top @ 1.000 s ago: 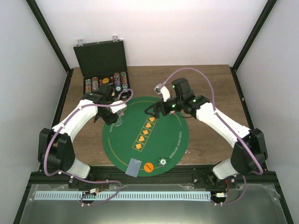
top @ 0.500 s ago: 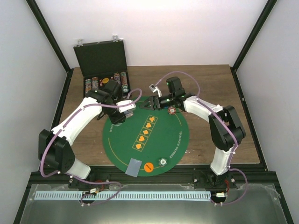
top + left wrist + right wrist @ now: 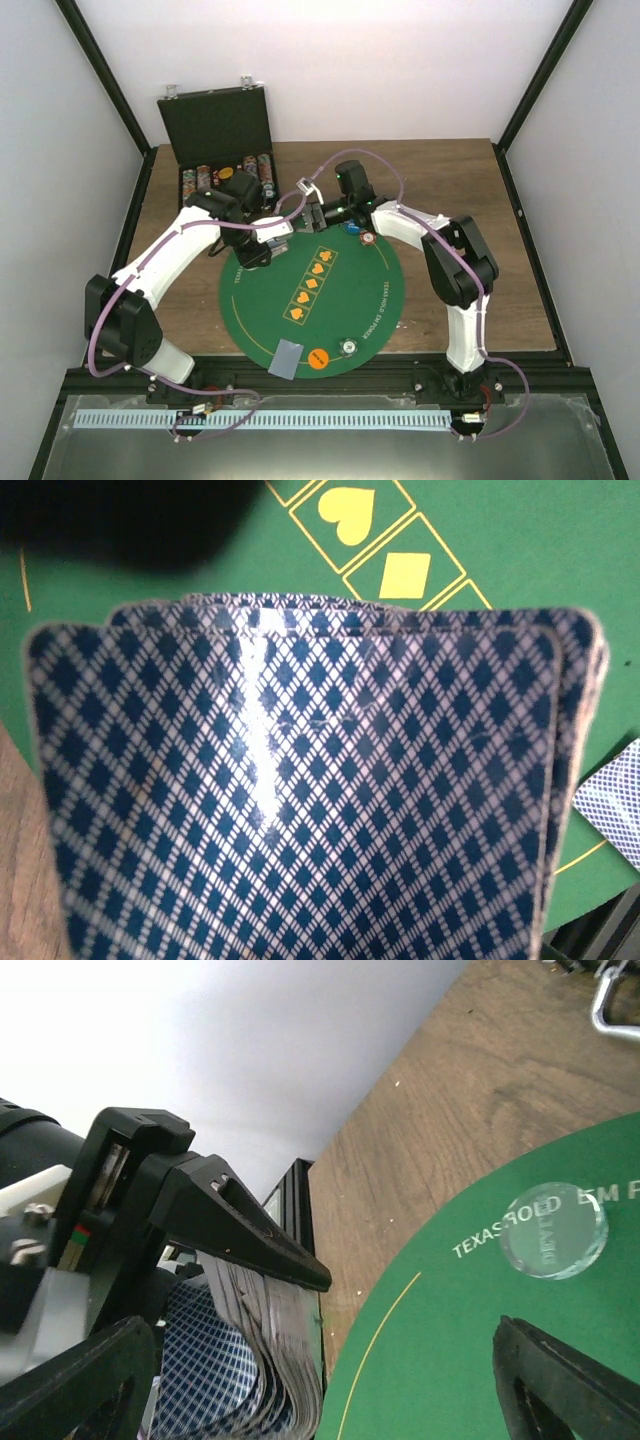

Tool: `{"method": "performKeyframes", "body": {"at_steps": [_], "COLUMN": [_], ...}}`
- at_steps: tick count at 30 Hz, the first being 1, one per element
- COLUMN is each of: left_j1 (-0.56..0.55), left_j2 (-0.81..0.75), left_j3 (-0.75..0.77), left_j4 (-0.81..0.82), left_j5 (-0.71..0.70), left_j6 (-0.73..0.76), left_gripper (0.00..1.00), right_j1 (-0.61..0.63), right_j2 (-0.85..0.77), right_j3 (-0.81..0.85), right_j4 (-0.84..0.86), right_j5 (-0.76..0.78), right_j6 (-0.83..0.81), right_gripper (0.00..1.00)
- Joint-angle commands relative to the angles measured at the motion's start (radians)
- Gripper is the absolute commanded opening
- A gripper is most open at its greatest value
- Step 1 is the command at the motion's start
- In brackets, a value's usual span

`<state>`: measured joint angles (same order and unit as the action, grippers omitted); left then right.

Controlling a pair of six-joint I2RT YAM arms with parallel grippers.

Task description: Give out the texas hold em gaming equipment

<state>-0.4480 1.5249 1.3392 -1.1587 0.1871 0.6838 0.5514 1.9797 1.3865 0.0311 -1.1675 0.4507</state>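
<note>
Two arms meet over the far-left part of the green felt mat. The left gripper is clamped on a deck of cards, blue diamond backs filling the left wrist view, edges slightly fanned, held above the mat near the yellow heart and diamond marks. The right gripper sits just beside it, jaws spread wide, nothing between them; its wrist view shows the deck edge-on right in front. A clear disc lies flat on the mat by the printed lettering. A blue disc and a red-and-white disc sit close together at the mat's far edge. At the near edge: a single card face down, an orange disc beside it, and a silvery disc a bit further right. The black case stands open at the far-left of the table, with rows of discs in its tray.
</note>
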Motion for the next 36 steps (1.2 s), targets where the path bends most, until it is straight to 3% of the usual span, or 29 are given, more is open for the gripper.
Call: {"method": "performKeyframes", "body": {"at_steps": [1, 3, 7, 18, 27, 36], "left_j1": [-0.004, -0.004, -0.004, -0.004, -0.003, -0.003], "left_j2": [-0.004, -0.005, 0.001, 0.008, 0.006, 0.002], "left_j3": [0.034, 0.035, 0.043, 0.060, 0.035, 0.011], "left_j4": [0.009, 0.013, 0.020, 0.034, 0.050, 0.060], "left_j5": [0.040, 0.040, 0.038, 0.034, -0.003, -0.021], "left_j6": [-0.002, -0.006, -0.013, -0.028, -0.029, -0.024], "left_gripper": [0.40, 0.40, 0.40, 0.40, 0.40, 0.40], "right_j1": [0.029, 0.032, 0.056, 0.085, 0.072, 0.042], "right_j2": [0.023, 0.019, 0.023, 0.088, 0.029, -0.029], "right_j3": [0.018, -0.013, -0.004, 0.070, 0.068, 0.059], "right_j4": [0.128, 0.216, 0.221, 0.087, -0.085, -0.167], "right_j5": [-0.099, -0.111, -0.092, -0.031, 0.076, 0.125], "right_j6": [0.072, 0.127, 0.116, 0.030, -0.101, -0.150], "right_gripper": [0.92, 0.92, 0.92, 0.90, 0.60, 0.52]}}
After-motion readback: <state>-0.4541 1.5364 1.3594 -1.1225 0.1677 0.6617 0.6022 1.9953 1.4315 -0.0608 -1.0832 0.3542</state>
